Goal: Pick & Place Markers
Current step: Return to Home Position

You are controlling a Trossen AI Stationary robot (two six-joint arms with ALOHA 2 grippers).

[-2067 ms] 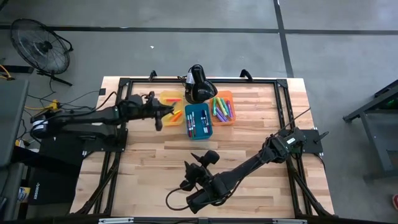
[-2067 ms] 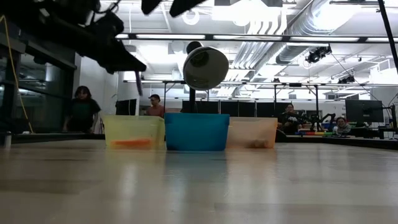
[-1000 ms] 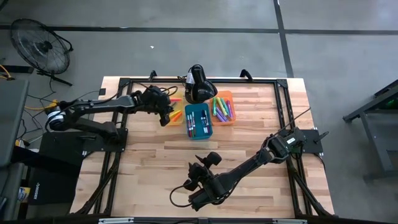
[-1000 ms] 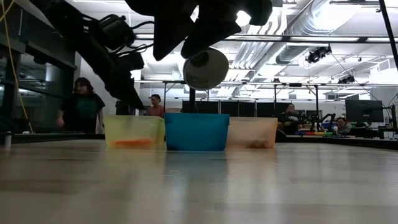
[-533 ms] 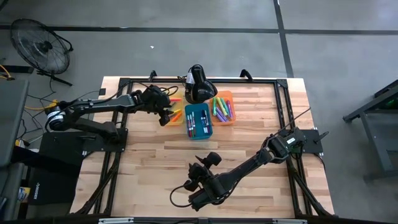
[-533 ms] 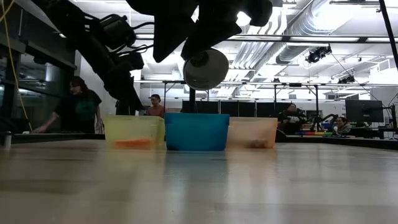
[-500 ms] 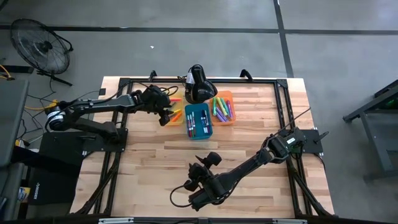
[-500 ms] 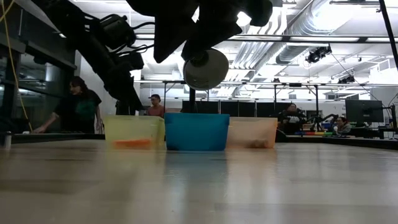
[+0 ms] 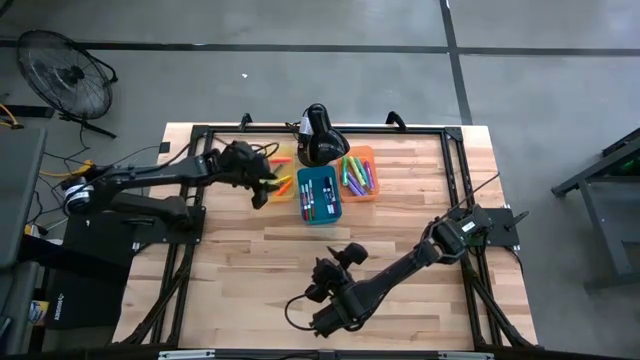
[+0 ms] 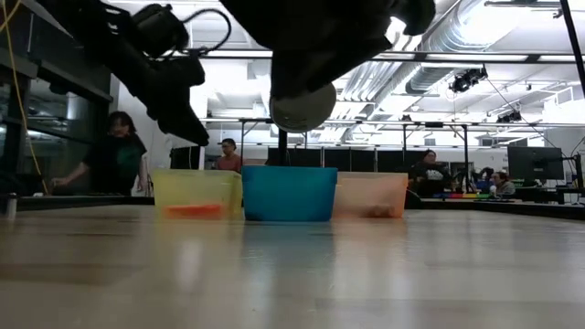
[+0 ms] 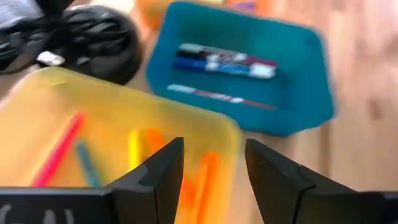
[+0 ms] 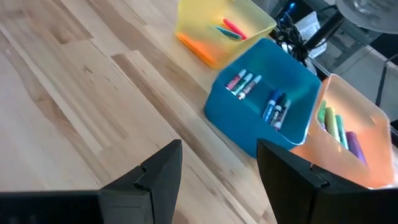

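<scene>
A wooden counter (image 9: 400, 230) stands on gray floor, with a fan (image 9: 65, 75) at the far left. At the counter's far side the markers (image 12: 277, 107) lie in the yellow bin (image 12: 199, 46), blue bin (image 12: 249, 137) and orange bin (image 12: 339, 165). The left hand (image 11: 211, 155) hangs over the yellow bin and the right hand (image 12: 217, 162) is nearer. Both have fingers apart and are empty.

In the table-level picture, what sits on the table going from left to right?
Along the table: yellow bin → blue bin → orange bin.
</scene>
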